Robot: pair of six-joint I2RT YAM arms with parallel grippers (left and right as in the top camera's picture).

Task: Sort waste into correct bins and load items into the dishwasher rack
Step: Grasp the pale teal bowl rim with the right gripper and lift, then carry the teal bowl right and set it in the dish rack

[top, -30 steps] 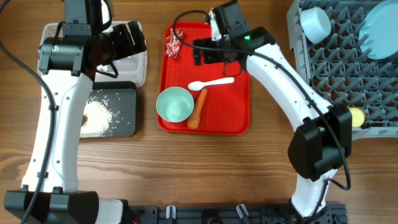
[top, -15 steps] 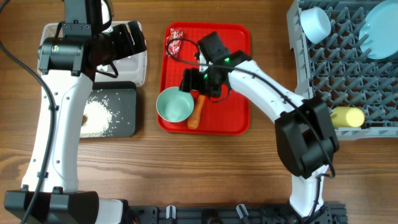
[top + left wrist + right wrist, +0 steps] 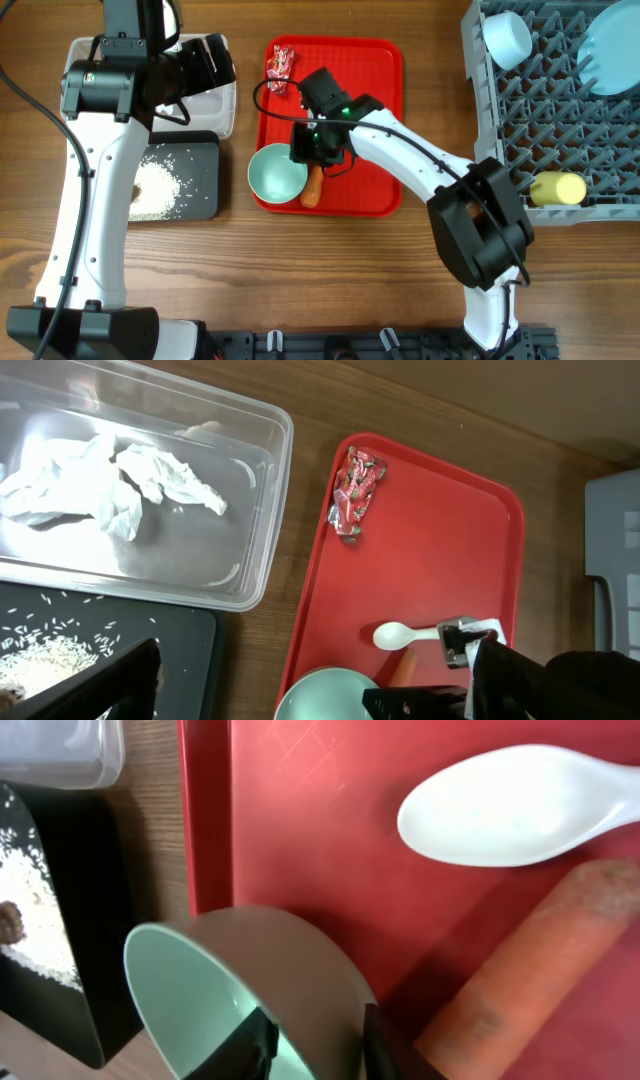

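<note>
Bowl (image 3: 240, 990) rim between right fingers (image 3: 262, 1040), beside carrot (image 3: 530, 960).

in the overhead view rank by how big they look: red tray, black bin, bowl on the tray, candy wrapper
1. Red tray
2. Black bin, though the left arm covers part of it
3. Bowl on the tray
4. Candy wrapper
</note>
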